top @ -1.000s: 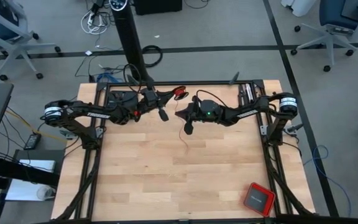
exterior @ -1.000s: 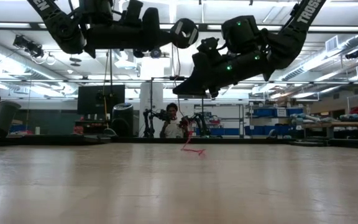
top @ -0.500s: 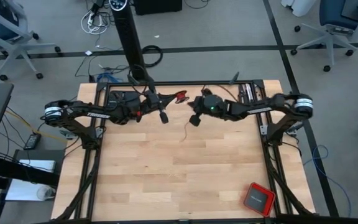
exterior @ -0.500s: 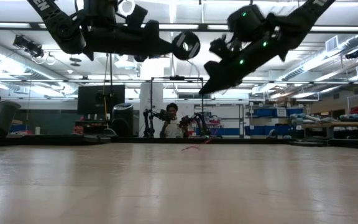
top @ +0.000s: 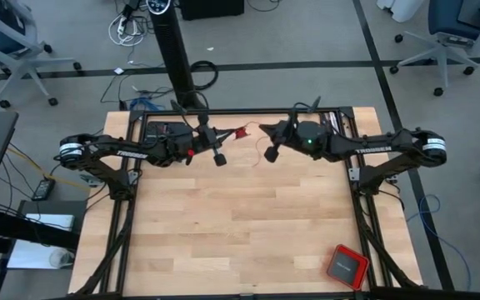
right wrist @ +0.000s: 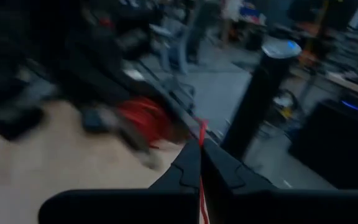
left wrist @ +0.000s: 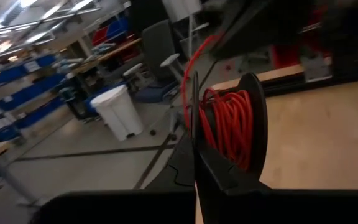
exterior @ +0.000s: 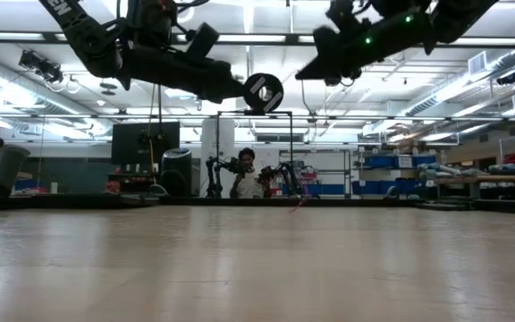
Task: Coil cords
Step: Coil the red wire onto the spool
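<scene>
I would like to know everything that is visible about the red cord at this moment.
The red cord is very thin and bright red. Most of it is wound in tight turns on a dark round spool, which the left tool holds shut, raised above the wooden table near its far edge. A free strand leaves the spool and runs to the right tool, which is shut on it. A short loose end hangs under the right tool.

You had the thin red cord (left wrist: pixel 229 127) mostly wound in tight turns between two dark round discs, held up off the table near its far edge. One loose strand (right wrist: pixel 202 140) ran slack away from the winding.
</scene>
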You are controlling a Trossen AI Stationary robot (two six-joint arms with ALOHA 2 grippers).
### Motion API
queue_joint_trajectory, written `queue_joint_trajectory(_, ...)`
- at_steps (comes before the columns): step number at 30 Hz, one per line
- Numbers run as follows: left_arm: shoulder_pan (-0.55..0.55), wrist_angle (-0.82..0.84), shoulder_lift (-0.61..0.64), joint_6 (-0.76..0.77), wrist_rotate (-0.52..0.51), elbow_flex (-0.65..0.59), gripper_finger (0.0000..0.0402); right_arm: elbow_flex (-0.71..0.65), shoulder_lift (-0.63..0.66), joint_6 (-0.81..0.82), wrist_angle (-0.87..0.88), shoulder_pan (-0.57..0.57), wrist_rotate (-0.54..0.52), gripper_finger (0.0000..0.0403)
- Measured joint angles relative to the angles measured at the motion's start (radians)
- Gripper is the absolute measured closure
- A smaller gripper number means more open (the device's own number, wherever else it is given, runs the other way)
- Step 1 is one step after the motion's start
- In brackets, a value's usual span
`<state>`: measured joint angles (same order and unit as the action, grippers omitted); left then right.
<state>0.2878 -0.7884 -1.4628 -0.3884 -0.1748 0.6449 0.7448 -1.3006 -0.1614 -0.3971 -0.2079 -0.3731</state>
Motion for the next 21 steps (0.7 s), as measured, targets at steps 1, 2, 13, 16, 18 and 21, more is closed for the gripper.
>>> queue_joint_trajectory(1,0.000,0.000,0.000,0.000,-0.015,0.000,0.0401,0.000,-0.001,0.000,-0.023,0.010,0.015,0.0402)
queue_joint_trajectory(2,0.000,0.001,0.000,-0.001,-0.023,0.000,0.0401,0.000,-0.003,0.000,-0.044,0.019,0.026,0.0403)
queue_joint_trajectory(13,0.000,-0.010,0.000,0.000,-0.049,0.000,0.0401,0.108,-0.065,-0.016,-0.053,0.069,0.124,0.0403)
queue_joint_trajectory(16,0.000,-0.028,0.000,0.014,-0.049,0.000,0.0401,0.147,-0.117,-0.015,-0.055,0.070,0.177,0.0403)
queue_joint_trajectory(18,-0.002,-0.030,0.000,0.024,-0.049,0.004,0.0401,0.179,-0.169,-0.016,-0.060,0.071,0.201,0.0403)
queue_joint_trajectory(21,-0.002,-0.028,0.000,0.064,-0.051,0.011,0.0401,0.225,-0.244,-0.026,-0.055,0.077,0.212,0.0403)
